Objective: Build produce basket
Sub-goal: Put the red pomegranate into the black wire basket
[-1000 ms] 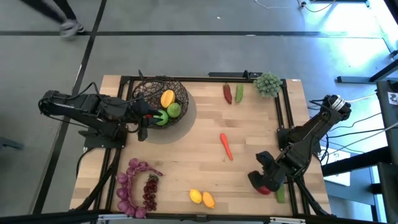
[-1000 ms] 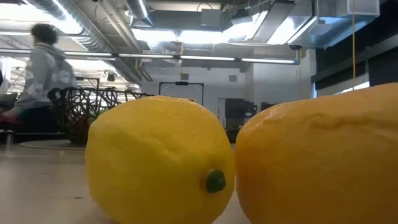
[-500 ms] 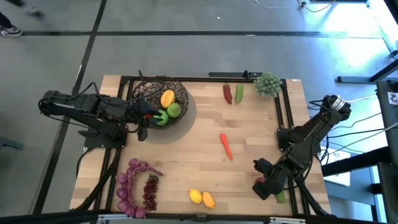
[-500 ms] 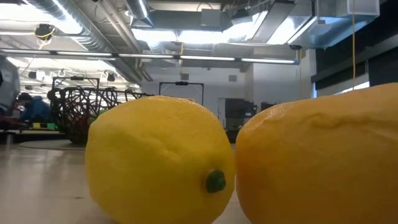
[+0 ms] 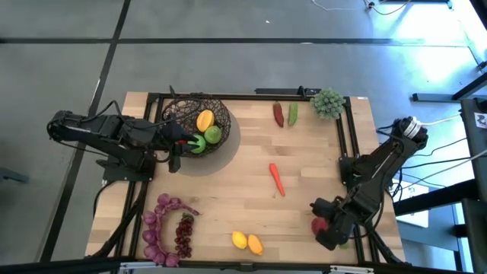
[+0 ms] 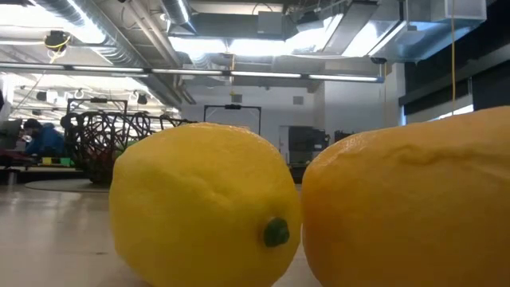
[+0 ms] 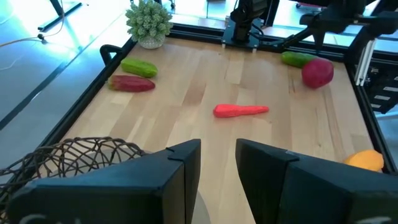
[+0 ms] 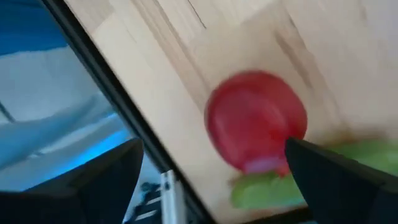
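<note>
Hovering over the near right corner of the table (image 5: 228, 175), the right gripper (image 5: 329, 228) has its fingers spread wide apart with nothing between them; in the right wrist view the red pomegranate (image 8: 256, 129) lies on the wood between the two dark fingers (image 8: 336, 180), untouched as far as can be seen, and the green cucumber (image 8: 298, 180) lies just beside it. From above, the pomegranate (image 5: 318, 225) shows as a red patch at the gripper's edge, the cucumber (image 5: 344, 241) mostly hidden under the arm.

Across the table, the left gripper (image 5: 174, 149) sits at the near rim of the basket (image 5: 183, 113), its fingers a narrow gap apart in the left wrist view and holding nothing there. The basket stands at the far left of the table and holds a mango (image 5: 205, 120), a green apple (image 5: 213, 135) and another round green fruit (image 5: 197, 144).

Out on the wood lie an orange carrot (image 5: 276, 178) near the middle, a red pepper (image 5: 278, 114) and a green one (image 5: 293, 114) side by side at the far edge, and a pale-green bushy clump (image 5: 328, 103) in the far right corner. Purple grapes (image 5: 162, 228) sprawl at the near left, and a lemon and an orange-yellow fruit rest touching at the near edge, filling the low view.
</note>
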{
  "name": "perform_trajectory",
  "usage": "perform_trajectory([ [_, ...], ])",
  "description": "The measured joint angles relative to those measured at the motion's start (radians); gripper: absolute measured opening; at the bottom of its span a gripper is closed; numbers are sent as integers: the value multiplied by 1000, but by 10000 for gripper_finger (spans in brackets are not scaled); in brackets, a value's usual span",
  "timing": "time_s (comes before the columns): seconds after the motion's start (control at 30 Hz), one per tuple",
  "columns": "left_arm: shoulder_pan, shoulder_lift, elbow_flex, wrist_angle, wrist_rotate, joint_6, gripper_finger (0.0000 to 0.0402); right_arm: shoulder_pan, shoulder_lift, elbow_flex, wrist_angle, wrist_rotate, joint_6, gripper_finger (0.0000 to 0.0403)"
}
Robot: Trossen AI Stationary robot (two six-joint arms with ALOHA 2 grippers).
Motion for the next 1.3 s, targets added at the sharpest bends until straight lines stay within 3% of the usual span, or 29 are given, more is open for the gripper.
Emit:
perform_trajectory([
  [0.17, 0, 0, 0, 0, 0, 0, 92, 15, 5, 0, 15, 34, -257, 384],
  [0.4, 0, 0, 0, 0, 0, 0, 92, 28, 23, 0, -51, 67, -340, 384],
  [1.3, 0, 0, 0, 0, 0, 0, 92, 48, 254, 4, -25, 64, -447, 385],
])
